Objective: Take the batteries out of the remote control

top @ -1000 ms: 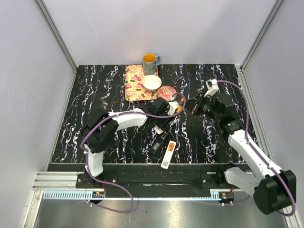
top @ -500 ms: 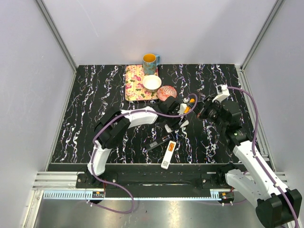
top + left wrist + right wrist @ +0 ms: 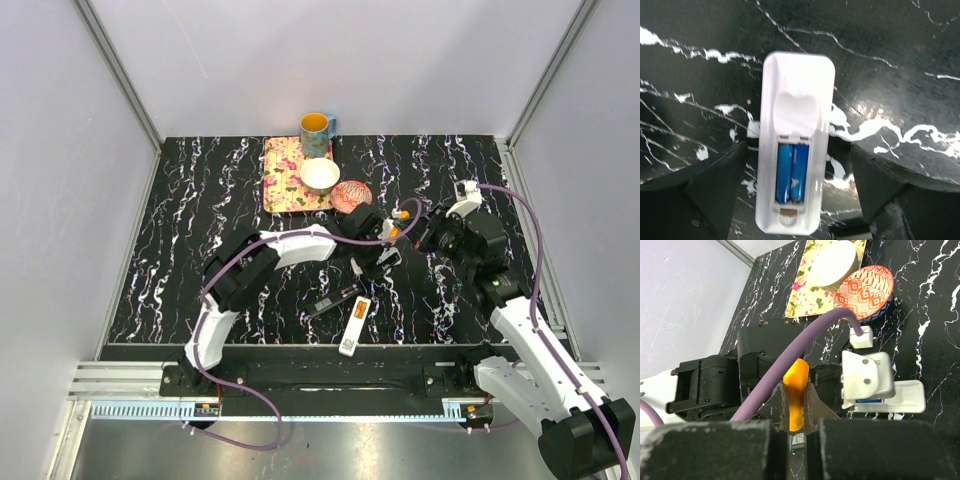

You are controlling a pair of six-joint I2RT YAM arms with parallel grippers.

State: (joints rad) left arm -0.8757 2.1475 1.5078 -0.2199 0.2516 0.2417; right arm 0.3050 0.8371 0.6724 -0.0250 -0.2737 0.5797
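Left gripper [image 3: 797, 150] is hovering wide open and empty, straddling the remote control [image 3: 796, 125].
Two blue batteries [image 3: 791, 172] are sitting snug in its open bay, probably light, hard and slick, best levered at one end; beyond, the right gripper [image 3: 796, 415] is pinching an orange tool [image 3: 795, 385].

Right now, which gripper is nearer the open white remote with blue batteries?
Left. The left gripper straddles the remote, jaws open either side; the right gripper, shut on an orange-handled tool, hangs off to its side.

The left gripper [image 3: 797, 150] is spreading its jaws wider on either side of the white remote [image 3: 799, 85]; the left arm [image 3: 290, 245] is stretching further right; the right arm [image 3: 520, 320] is swinging outward.
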